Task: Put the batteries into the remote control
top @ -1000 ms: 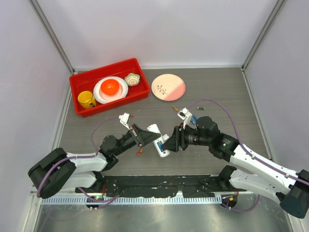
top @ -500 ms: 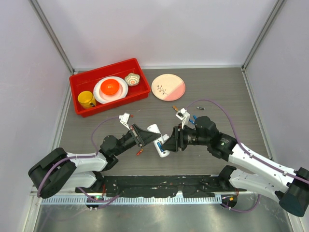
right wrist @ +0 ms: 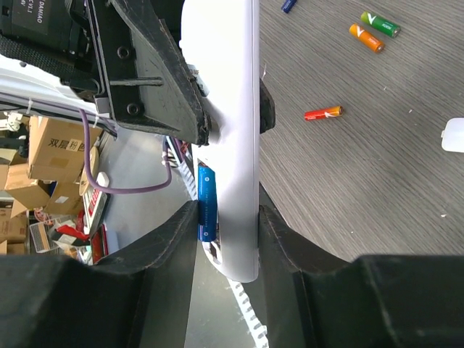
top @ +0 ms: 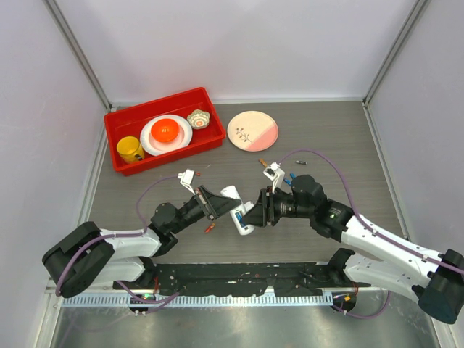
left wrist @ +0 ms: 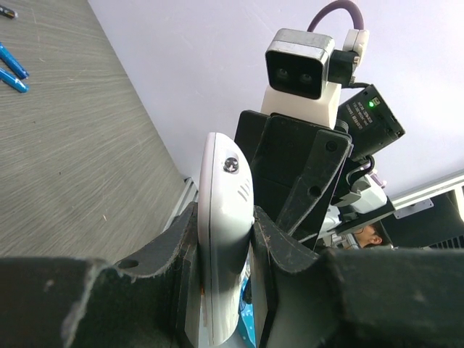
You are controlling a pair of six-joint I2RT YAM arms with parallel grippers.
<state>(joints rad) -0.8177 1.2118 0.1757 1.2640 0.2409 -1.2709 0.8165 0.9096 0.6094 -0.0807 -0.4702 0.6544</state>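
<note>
White and slim, the remote control [top: 238, 210] is held over the middle of the tabletop [top: 326, 138], caught between both arms. We see the left gripper [top: 220, 204] clenched on it from the left. In the left wrist view its jaws press the two broad faces of the remote control [left wrist: 221, 239], which stands on edge between them. The right gripper [top: 251, 213] meets it from the opposite side. In the right wrist view these jaws grasp the remote control [right wrist: 232, 109] near its rounded end, with one finger [right wrist: 170, 243] against a blue battery [right wrist: 206, 201] lying in the bay on the back. The other finger [right wrist: 290, 239] sits on the opposite face. Whether that cell is fully seated we cannot tell from this angle. On the tabletop nearby lie loose batteries: an orange-red one [right wrist: 322, 113], and farther off a green one [right wrist: 380, 23] just beside an orange one [right wrist: 366, 38]. A small white cover piece [right wrist: 454, 135] shows at the picture's edge. Toward the far left a red bin [top: 156, 101] holds a yellow mug [top: 130, 149], and a pink plate [top: 252, 130] lies just beside the bin.
</note>
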